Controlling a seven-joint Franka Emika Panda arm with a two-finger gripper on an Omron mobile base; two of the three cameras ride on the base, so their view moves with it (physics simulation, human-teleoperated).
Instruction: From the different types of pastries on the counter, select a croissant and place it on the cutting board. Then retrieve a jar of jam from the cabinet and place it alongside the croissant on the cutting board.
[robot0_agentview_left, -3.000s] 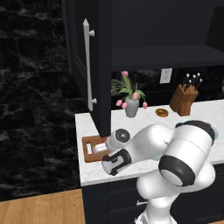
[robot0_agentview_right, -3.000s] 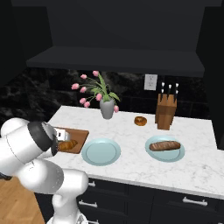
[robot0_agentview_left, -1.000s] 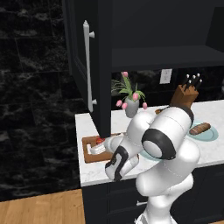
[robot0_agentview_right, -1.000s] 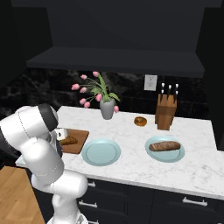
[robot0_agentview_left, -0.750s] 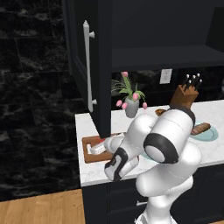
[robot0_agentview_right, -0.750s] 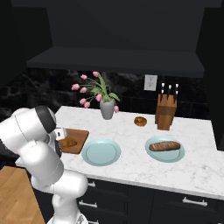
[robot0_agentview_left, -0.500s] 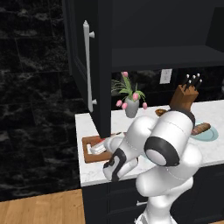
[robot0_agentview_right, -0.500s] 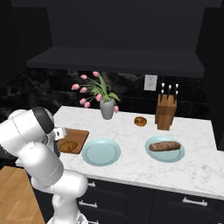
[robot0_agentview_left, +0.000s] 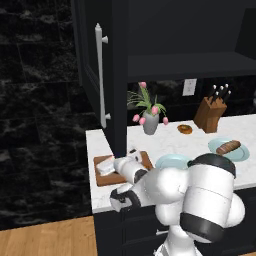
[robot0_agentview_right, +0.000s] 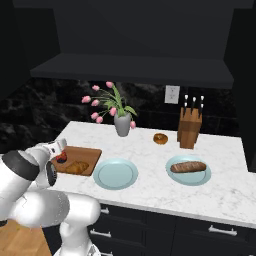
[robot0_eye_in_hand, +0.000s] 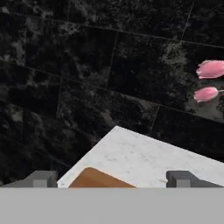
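Observation:
The cutting board lies at the counter's left end. On it are the golden croissant and, just left of that, the small red jar of jam. My gripper hovers right above the jar at the board's left end. In the hand view the gripper is open, its fingertips far apart with nothing between them, and a corner of the board sits below. The black cabinet door with its white bar handle stands open above the board.
A bare teal plate sits right of the board. A second plate carries the long dark loaf. The ring pastry, a knife block and a vase of pink flowers stand along the back.
The arm's elbow and upper links have swung down and to the right in the left base view. The hand has stayed over the left end of the board.

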